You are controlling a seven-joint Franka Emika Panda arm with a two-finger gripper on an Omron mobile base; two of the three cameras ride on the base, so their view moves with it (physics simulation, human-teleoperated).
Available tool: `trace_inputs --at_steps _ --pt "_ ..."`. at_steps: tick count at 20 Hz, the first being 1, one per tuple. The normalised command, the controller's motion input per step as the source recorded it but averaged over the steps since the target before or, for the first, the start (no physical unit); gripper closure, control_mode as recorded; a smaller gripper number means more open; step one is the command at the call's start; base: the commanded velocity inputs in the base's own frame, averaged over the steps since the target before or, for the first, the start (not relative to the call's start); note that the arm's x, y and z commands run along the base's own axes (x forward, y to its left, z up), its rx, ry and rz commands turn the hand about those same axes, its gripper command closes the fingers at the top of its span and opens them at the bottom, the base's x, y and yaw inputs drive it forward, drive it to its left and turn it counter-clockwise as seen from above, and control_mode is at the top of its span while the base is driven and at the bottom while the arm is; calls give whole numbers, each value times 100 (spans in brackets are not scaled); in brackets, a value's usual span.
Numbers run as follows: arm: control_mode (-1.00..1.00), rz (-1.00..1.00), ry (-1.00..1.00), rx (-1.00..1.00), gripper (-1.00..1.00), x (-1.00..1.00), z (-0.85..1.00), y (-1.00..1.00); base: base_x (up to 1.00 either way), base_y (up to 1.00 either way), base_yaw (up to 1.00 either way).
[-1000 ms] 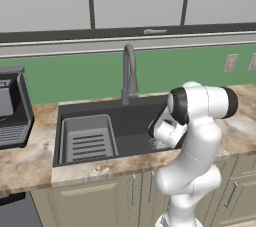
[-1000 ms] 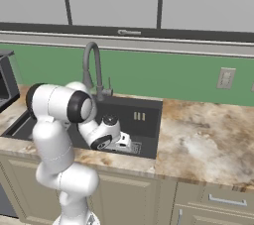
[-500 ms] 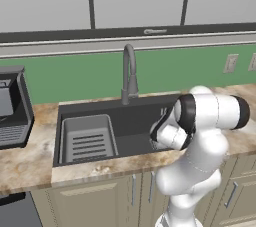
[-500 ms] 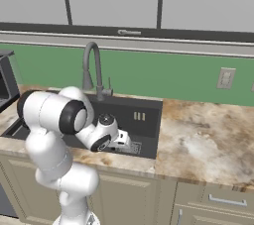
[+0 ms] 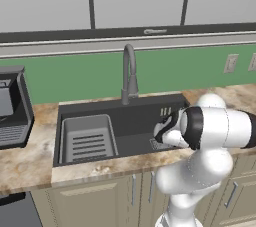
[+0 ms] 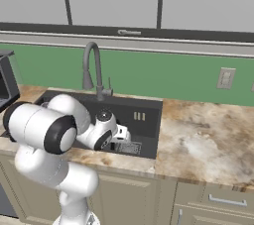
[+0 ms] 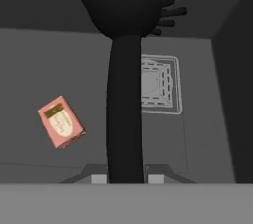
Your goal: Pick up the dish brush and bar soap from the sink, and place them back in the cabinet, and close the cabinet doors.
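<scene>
Down in the wide dark-grey rectangular sink [image 5: 125, 126], jaws of the two-finger gripper [image 7: 126, 176] clamped on the thin handle of the all-black dish brush [image 7: 126, 85], bristly head pointing away from the hand, raised above the basin floor over the square drain grate [image 7: 159, 84]. Small pink bar soap [image 7: 61, 121] flat on the sink floor, well apart from the brush. Grey gooseneck faucet [image 5: 129, 73] at the back rim. By the look of it, only the first pick made: brush yet to reach the cabinet, soap untouched, cabinet doors yet to be closed.
</scene>
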Motion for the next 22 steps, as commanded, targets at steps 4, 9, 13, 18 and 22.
trace_inputs --at_steps 4,9,13,18,22 --pt "-100 0 0 0 100 0 43 -6 0 0 0" --pt "-100 0 0 0 100 0 42 -5 0 0 0" --pt "-100 0 0 0 100 0 40 -4 0 0 0" --pt "-100 0 0 0 100 0 39 -2 0 0 0" --pt "-100 0 0 0 100 0 33 0 0 0 0"
